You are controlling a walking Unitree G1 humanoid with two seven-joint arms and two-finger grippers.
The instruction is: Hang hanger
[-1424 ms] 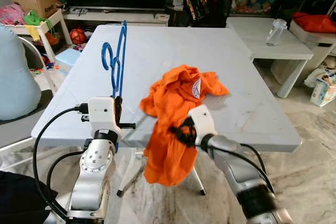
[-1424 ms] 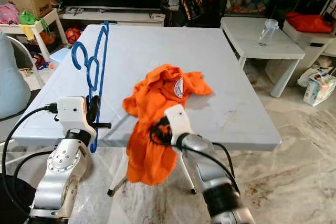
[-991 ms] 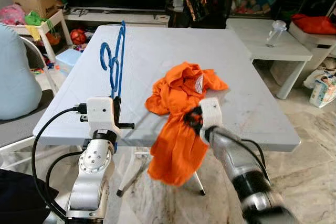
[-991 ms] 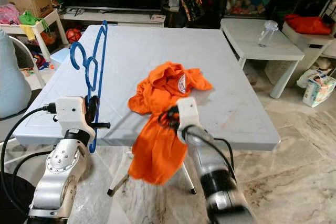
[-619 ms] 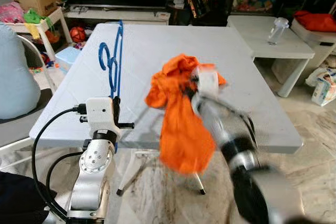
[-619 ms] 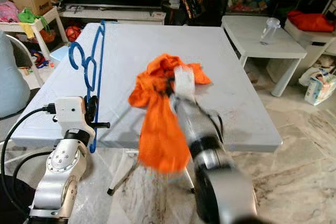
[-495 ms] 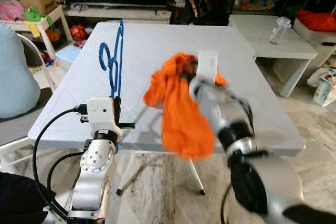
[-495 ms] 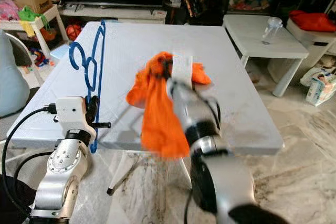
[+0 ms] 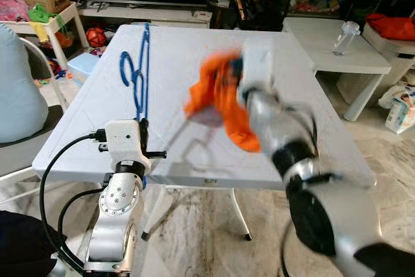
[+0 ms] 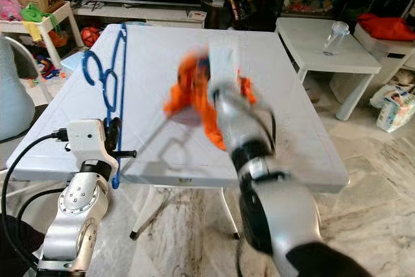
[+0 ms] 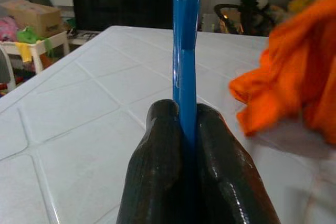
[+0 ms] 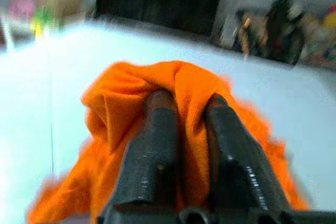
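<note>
Blue hanger (image 9: 139, 69) is standing upright over the table (image 9: 175, 154), pinched by the left gripper (image 11: 181, 129). To its right, the right gripper (image 12: 184, 108) is holding the orange shirt (image 9: 224, 95) aloft.

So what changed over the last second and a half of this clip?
The right gripper, shut on the orange shirt, swung it up from hanging over the near edge of the white table to above the tabletop. The left gripper stayed put, holding the blue plastic hanger upright.
</note>
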